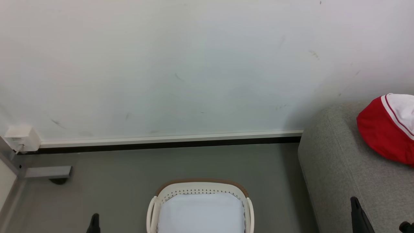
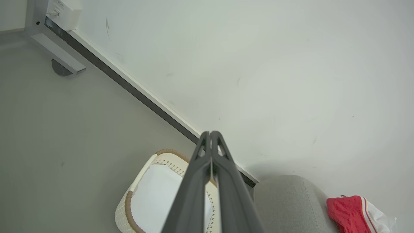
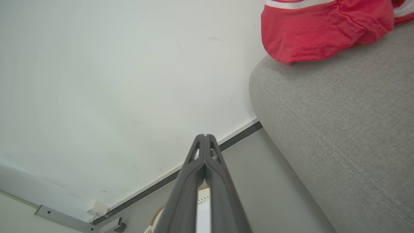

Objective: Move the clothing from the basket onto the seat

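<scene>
Right now my left fingers (image 2: 194, 187) are pressed together, holding nothing, and point out above the basket (image 1: 202, 186). My right fingers (image 3: 184, 194) are pressed together the same way, just beside the seat's (image 1: 336, 181) rounded end. The clothing (image 1: 388, 129), red with white trim, lies bunched on top of the seat near the wall (image 1: 194, 64), well apart from the basket. On the floor (image 1: 113, 181) to the seat's left, the basket shows its pale liner (image 1: 200, 213).
</scene>
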